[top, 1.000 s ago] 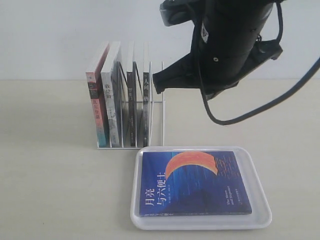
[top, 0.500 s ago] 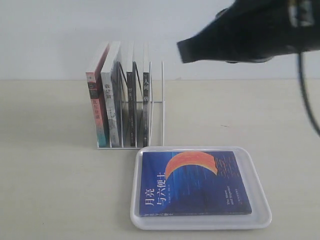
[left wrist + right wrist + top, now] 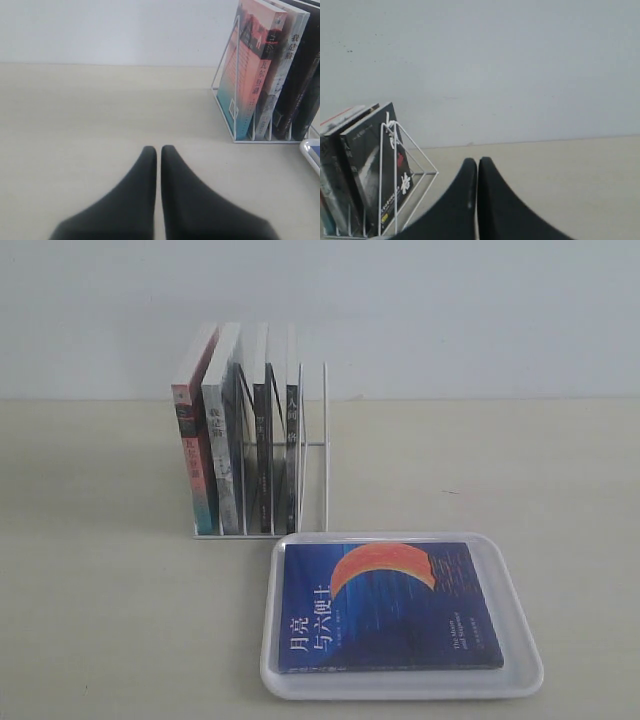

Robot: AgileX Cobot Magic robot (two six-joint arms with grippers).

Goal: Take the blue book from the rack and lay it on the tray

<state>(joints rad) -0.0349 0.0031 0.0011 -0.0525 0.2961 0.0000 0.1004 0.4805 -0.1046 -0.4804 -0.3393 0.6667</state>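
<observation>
Lying flat, the blue book (image 3: 390, 605) hides most of the tray (image 3: 400, 684). Left claw (image 3: 158, 150) and right claw (image 3: 477, 162) are closed, empty, bases cropped.

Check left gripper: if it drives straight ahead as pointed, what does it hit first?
Likely nothing close. The left gripper aims over open table toward the wall. The rack with its books sits off that line. Depth is unclear.

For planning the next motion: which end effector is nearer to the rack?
Right, probably. The right end effector, shut, is beside the rack at its open end; the left end effector, shut, has a stretch of table between.
</observation>
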